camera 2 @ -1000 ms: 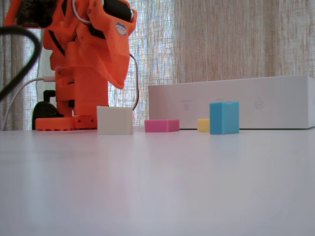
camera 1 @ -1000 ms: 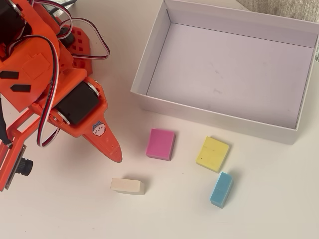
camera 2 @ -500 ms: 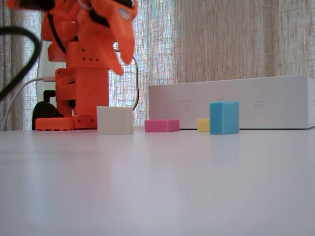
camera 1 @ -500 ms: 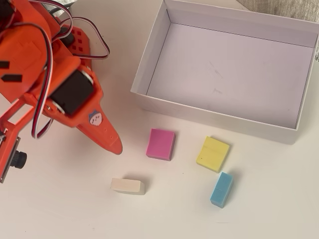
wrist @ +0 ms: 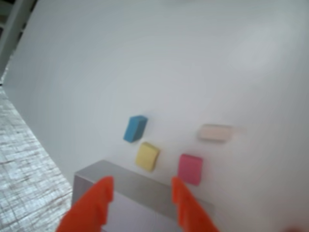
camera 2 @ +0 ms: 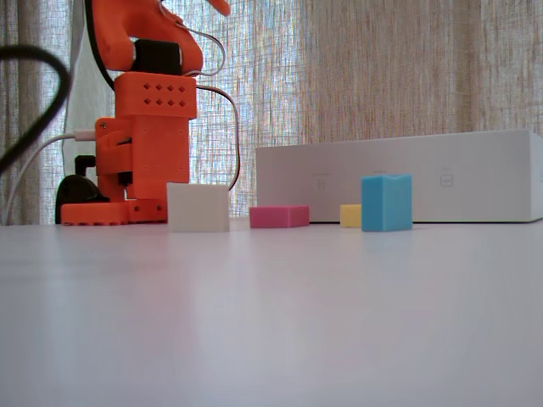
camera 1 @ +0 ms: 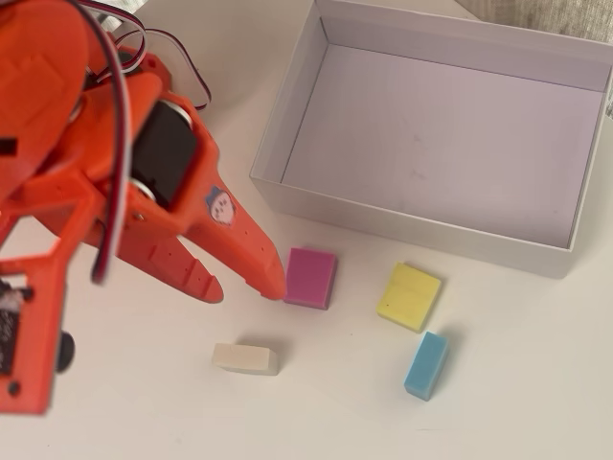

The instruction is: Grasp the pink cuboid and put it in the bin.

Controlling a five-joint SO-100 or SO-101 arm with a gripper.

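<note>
The pink cuboid [camera 1: 311,277] lies flat on the white table, just in front of the bin's near wall; it also shows in the fixed view [camera 2: 279,216] and the wrist view [wrist: 190,169]. The bin [camera 1: 402,225] is a large white box with low walls and nothing in it, seen in the fixed view [camera 2: 475,174] and under the fingers in the wrist view [wrist: 130,186]. My orange gripper [camera 1: 244,287] is open and empty. It hangs well above the table, its tips left of the pink cuboid in the overhead view. The wrist view shows both fingers apart around the gripper's middle [wrist: 141,188].
A yellow block [camera 1: 409,296] lies right of the pink one, a blue block [camera 1: 426,365] stands on edge below it, and a cream block [camera 1: 245,358] lies lower left. The arm's base [camera 2: 140,170] stands behind the cream block [camera 2: 198,207] in the fixed view.
</note>
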